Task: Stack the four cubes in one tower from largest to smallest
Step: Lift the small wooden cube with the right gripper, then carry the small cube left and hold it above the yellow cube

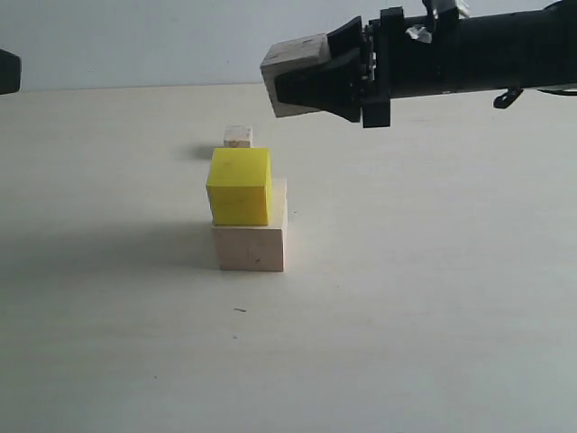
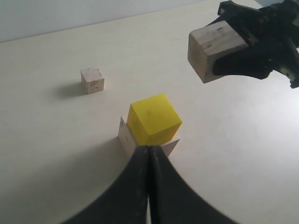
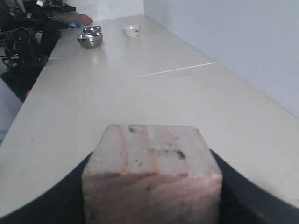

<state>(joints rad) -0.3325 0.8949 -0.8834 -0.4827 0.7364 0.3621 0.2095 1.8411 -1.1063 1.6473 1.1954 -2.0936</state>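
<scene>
My right pincer, upper middle of the exterior frame, grips a small pale bare-wood cube in the air, above and to the right of the stack. My left pincer is closed and empty. At centre frame, a bright yellow cube sits on a large pale wood cube. I judge two levels done and two left. A tiny pale wood cube lies just behind them on the matte cream tabletop, which meets a plain pale wall.
</scene>
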